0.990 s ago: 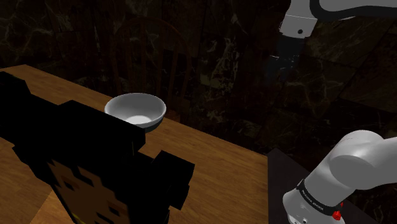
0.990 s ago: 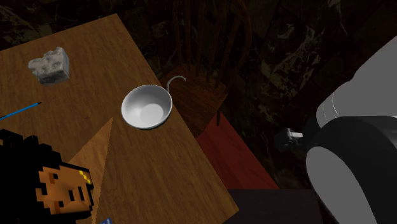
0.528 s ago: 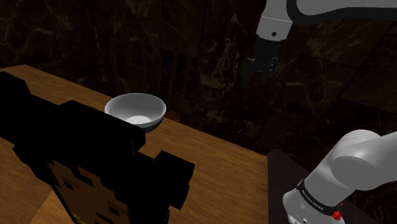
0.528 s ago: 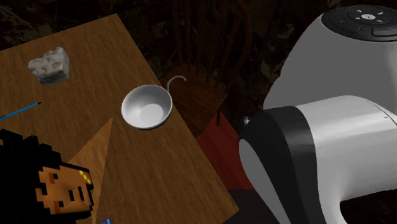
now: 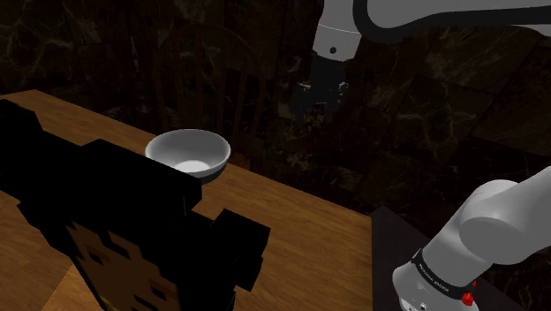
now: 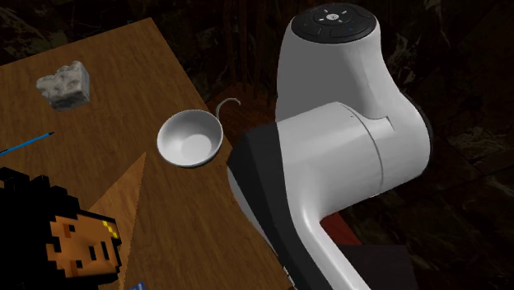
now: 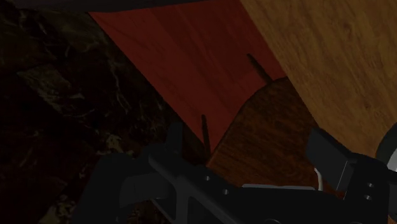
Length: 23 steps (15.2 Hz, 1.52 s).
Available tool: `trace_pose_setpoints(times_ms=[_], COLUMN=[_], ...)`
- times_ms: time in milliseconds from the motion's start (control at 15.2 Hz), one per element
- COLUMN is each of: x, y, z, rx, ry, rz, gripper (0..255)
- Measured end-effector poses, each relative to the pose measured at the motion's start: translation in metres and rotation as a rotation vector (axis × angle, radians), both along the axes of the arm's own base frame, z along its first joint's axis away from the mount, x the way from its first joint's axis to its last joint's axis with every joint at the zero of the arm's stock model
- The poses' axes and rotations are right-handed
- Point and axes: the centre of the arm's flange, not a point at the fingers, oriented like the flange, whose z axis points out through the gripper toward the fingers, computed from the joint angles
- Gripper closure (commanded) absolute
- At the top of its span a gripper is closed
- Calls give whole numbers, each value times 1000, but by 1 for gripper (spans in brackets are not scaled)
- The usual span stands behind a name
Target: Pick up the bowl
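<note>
My fingers [image 5: 313, 104] hang spread apart, gripping nothing; in the shoulder view the white bowl [image 5: 188, 152] lies down at eight o'clock from them, well apart

The gripper [image 7: 251, 149] rises dark from the lower edge, its fingers [image 7: 327, 153] standing apart with nothing between them. Beyond the gap lies a rounded dark brown wooden seat [image 7: 273, 127], tucked against the edge of a lighter wooden table [image 7: 331, 57]. A red surface [image 7: 184, 57] spreads past the seat, and two thin dark rods [image 7: 205, 130] stand in front of it. Dim mottled ground [image 7: 57, 95] borders the red. Just beside the finger on the table's side a pale sliver [image 7: 389, 149] shows, too little to identify.
</note>
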Motion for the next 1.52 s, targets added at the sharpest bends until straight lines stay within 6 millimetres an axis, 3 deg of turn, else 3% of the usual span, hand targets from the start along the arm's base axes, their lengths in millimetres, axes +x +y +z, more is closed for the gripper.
trace_pose_setpoints(times_ms=[264, 990, 1518], x=[18, 82, 89], y=[52, 171, 181], z=[-8, -28, -66], rx=[11, 41, 43], ry=[-15, -53, -57], rz=[-19, -73, -80], gripper=[0, 0, 0])
